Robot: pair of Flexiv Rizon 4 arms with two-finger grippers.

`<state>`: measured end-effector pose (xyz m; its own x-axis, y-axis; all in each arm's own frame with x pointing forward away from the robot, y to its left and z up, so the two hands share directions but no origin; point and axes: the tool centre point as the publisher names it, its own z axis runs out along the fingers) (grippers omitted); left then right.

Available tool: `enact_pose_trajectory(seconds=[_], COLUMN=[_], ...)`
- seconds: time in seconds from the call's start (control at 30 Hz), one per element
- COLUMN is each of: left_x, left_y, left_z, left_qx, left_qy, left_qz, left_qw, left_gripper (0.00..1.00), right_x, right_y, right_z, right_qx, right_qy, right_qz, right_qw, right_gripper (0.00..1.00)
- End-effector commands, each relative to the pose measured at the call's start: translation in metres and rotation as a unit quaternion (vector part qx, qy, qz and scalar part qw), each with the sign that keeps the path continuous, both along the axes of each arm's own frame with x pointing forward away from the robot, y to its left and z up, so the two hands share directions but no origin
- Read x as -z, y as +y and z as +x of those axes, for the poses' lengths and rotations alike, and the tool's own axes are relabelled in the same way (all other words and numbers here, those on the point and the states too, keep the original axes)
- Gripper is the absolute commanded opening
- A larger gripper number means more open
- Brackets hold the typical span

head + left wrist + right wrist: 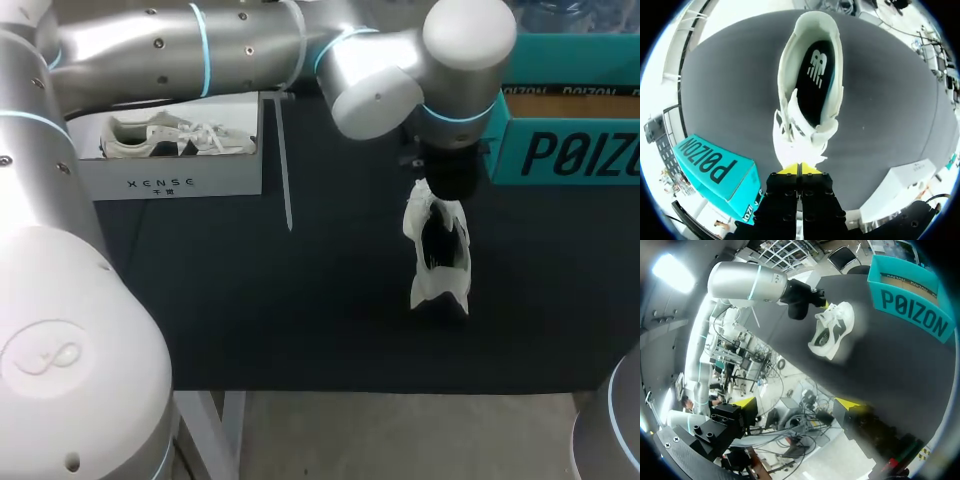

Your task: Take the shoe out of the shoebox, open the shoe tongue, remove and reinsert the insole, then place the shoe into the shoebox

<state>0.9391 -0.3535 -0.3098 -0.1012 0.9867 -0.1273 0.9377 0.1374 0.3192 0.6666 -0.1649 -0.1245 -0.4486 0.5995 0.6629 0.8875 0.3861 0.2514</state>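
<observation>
Left pincer [799, 169]: yellow tips pressed together, clamped on the shoe tongue [799, 149] of the white shoe [438, 262]. The shoe rests on the black table [250, 300] with its opening facing up and the dark insole [815, 85] in place inside, near the teal shoebox [575, 150] but apart from it. Right pincer [797, 402]: fingers wide apart, holding nothing, off the table's edge and well apart from the shoe; a white shoebox [170, 182] with pale sneakers [165, 135] stands at the table's far left.
</observation>
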Motion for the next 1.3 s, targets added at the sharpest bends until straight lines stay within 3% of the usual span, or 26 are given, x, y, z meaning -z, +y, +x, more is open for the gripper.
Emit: enact_pose_trajectory(seconds=[0.03,0.37,0.53,0.73,1.0,1.03,1.07,1.3], left_x=[0.009,0.036,0.027,0.002,-0.003,-0.003,-0.002,-0.004], left_y=[0.002,-0.002,-0.007,0.005,0.026,0.027,0.028,0.028], left_z=[-0.012,-0.064,-0.074,-0.077,-0.116,-0.122,-0.128,-0.135], left_qx=[0.004,0.012,0.008,-0.077,-0.227,-0.243,-0.266,-0.279], left_qy=[0.004,0.049,0.055,0.083,0.195,0.205,0.210,0.212], left_qz=[-0.003,-0.006,-0.017,-0.043,-0.055,-0.046,-0.030,-0.035], left_qw=[1.000,0.999,0.998,0.993,0.953,0.947,0.940,0.936], left_gripper=[0.00,0.00,0.00,0.00,0.00,0.19,1.00,1.00], right_x=[0.001,0.001,0.001,0.001,0.001,0.001,0.001,0.001], right_y=[0.000,0.000,0.000,0.000,0.000,0.000,0.000,0.000], right_z=[0.000,0.000,0.000,0.000,0.000,0.000,0.000,0.000], right_qx=[0.000,0.000,0.000,0.000,0.000,0.000,0.000,0.000], right_qy=[0.000,0.000,0.000,0.000,0.000,0.000,0.000,0.000], right_qz=[-0.001,-0.001,-0.001,-0.001,-0.001,-0.001,-0.001,-0.001], right_qw=[1.000,1.000,1.000,1.000,1.000,1.000,1.000,1.000], right_gripper=[1.00,1.00,1.00,1.00,1.00,1.00,1.00,1.00])
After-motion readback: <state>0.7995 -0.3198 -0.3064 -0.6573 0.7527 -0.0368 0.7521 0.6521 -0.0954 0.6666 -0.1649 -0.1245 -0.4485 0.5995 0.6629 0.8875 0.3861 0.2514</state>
